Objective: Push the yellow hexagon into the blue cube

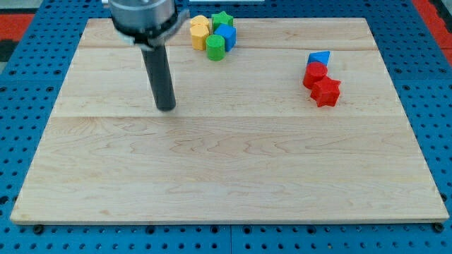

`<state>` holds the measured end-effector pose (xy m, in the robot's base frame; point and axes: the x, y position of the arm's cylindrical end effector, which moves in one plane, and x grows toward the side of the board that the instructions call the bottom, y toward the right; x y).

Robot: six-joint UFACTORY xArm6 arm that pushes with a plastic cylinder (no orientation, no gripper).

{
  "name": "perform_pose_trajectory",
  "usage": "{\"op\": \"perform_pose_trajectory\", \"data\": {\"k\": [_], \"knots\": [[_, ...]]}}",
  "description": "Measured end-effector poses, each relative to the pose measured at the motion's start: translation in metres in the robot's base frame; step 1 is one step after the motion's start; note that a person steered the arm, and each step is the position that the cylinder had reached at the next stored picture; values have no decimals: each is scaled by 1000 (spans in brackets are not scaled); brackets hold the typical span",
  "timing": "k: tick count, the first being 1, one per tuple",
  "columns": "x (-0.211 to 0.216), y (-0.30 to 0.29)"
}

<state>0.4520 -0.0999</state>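
Observation:
The yellow hexagon (200, 37) sits at the view's top, in a tight cluster with a second yellow block (200, 24) just above it. The blue cube (226, 35) lies to the hexagon's right. A green cylinder (216, 48) stands at the cluster's lower edge, just below and between the hexagon and the cube, and a green star (222, 19) sits above the cube. My tip (166, 108) rests on the board well below and to the left of the cluster, apart from all blocks.
A blue triangle (319, 57), a red cylinder and a red star (326, 92) form a second group at the view's right. The wooden board (226, 176) lies on a blue pegboard surface.

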Motion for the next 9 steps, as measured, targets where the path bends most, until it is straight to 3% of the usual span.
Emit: {"op": "perform_pose_trajectory", "data": {"k": [1,2,3,5,7,9], "knots": [[62,15],[68,61],[25,47],[-62,-60],[-155,-66],[-171,-68]]}}
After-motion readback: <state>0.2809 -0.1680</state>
